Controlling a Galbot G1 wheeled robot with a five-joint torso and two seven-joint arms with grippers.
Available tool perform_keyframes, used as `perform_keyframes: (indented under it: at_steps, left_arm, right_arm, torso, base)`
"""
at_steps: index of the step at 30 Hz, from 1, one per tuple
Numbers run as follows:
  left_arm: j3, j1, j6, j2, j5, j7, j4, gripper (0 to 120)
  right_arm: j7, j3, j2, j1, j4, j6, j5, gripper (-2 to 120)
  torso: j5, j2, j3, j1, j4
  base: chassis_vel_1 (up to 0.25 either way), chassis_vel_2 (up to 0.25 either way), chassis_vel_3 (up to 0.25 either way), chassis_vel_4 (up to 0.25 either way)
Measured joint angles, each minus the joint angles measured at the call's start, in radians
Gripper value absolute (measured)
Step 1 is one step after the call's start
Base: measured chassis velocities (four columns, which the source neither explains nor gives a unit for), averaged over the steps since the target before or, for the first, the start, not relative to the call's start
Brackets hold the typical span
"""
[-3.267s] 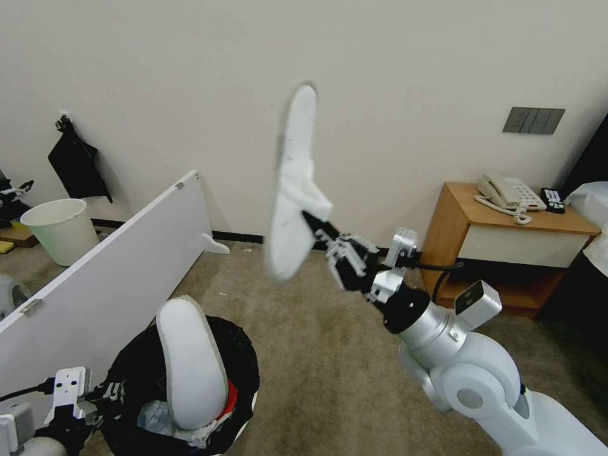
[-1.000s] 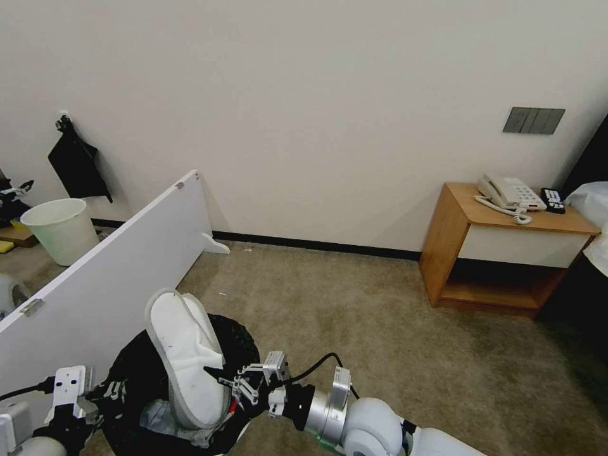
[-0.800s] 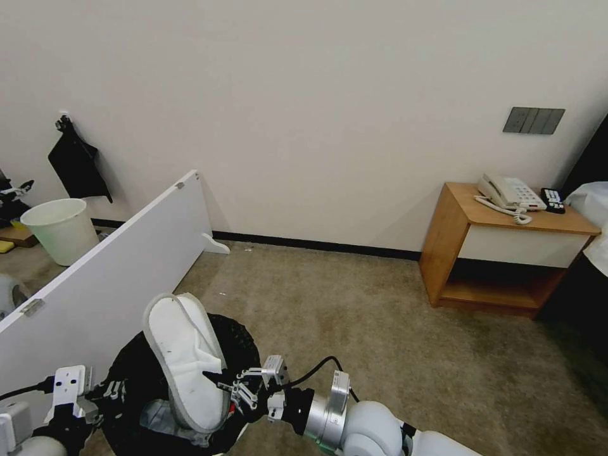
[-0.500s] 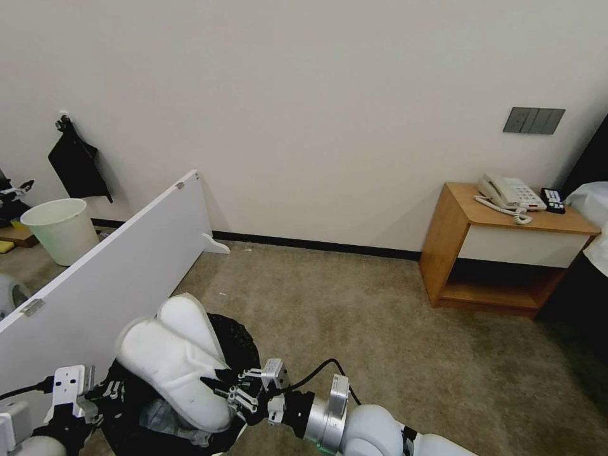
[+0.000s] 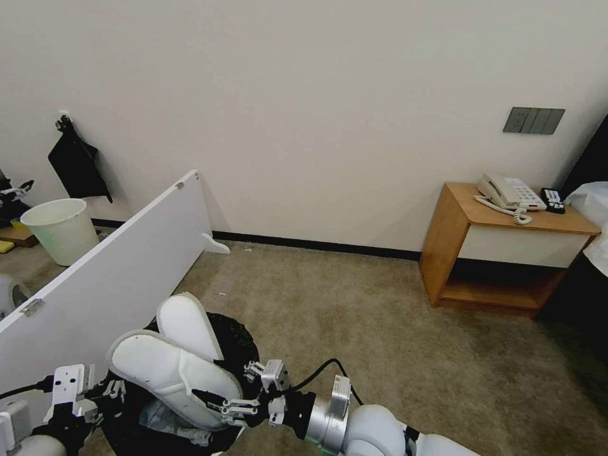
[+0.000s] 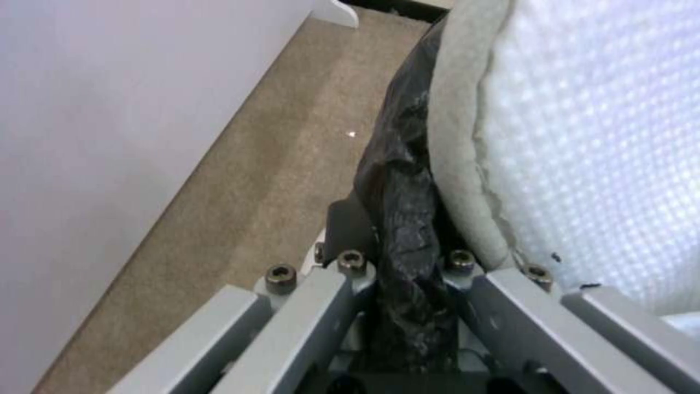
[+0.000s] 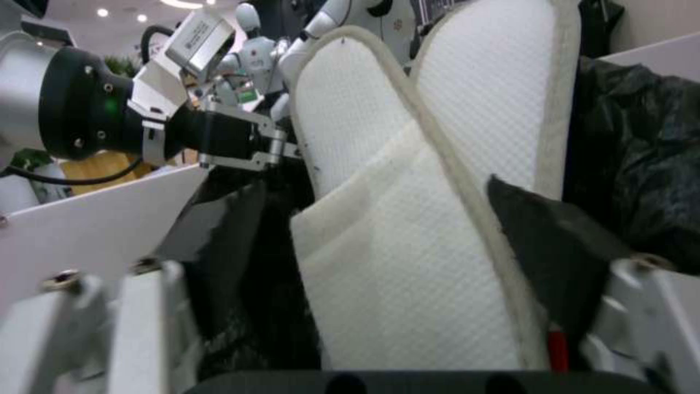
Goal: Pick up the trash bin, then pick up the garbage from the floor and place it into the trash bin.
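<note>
Brown carpet point(image 5: 329, 304) carries a white board point(image 5: 107, 278) at left, a pale bucket point(image 5: 57, 229) far left, and a wooden nightstand point(image 5: 506, 244) at right against the far wall.

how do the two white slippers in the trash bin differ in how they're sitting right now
The near slipper lies tilted across the trash bin mouth, by the right gripper, whose jaws are open. The far slipper stands more upright behind it, poking higher. Both are white and stick out above the rim.
</note>
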Motion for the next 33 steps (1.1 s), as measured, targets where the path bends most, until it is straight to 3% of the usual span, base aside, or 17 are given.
perform_keyframes:
  at_steps: [4, 12, 20, 33]
  left_arm:
    - [0.000, -0.001, 0.000, 0.000, -0.001, 0.000, 0.000, 3]
    - [0.002, -0.003, 0.002, 0.000, 0.001, -0.001, 0.000, 3]
    - [0.002, -0.002, 0.005, -0.002, 0.005, -0.003, 0.005, 3]
    - [-0.007, -0.024, 0.004, -0.014, 0.011, -0.004, 0.028, 3]
  right_arm:
    - [-0.002, 0.005, 0.002, 0.003, 0.002, 0.001, 0.001, 99]
    - [-0.005, 0.031, 0.006, 0.005, 0.004, 0.010, -0.003, 100]
    - [0.009, 0.147, 0.001, 0.000, 0.048, 0.051, -0.001, 100]
    - [0.224, 0.430, -0.070, -0.087, 0.103, 0.095, -0.007, 100]
  torso:
    - [0.0000, 0.000, 0.000, 0.000, 0.0000]
    - [0.0000, 0.000, 0.000, 0.000, 0.0000]
    - [0.0000, 0.000, 0.000, 0.000, 0.0000]
    - [0.0001, 0.000, 0.000, 0.000, -0.0001]
  base:
    - [0.000, 0.000, 0.000, 0.000]
    - [0.000, 0.000, 0.000, 0.000]
    - [0.000, 0.000, 0.000, 0.000]
    - [0.000, 0.000, 0.000, 0.000]
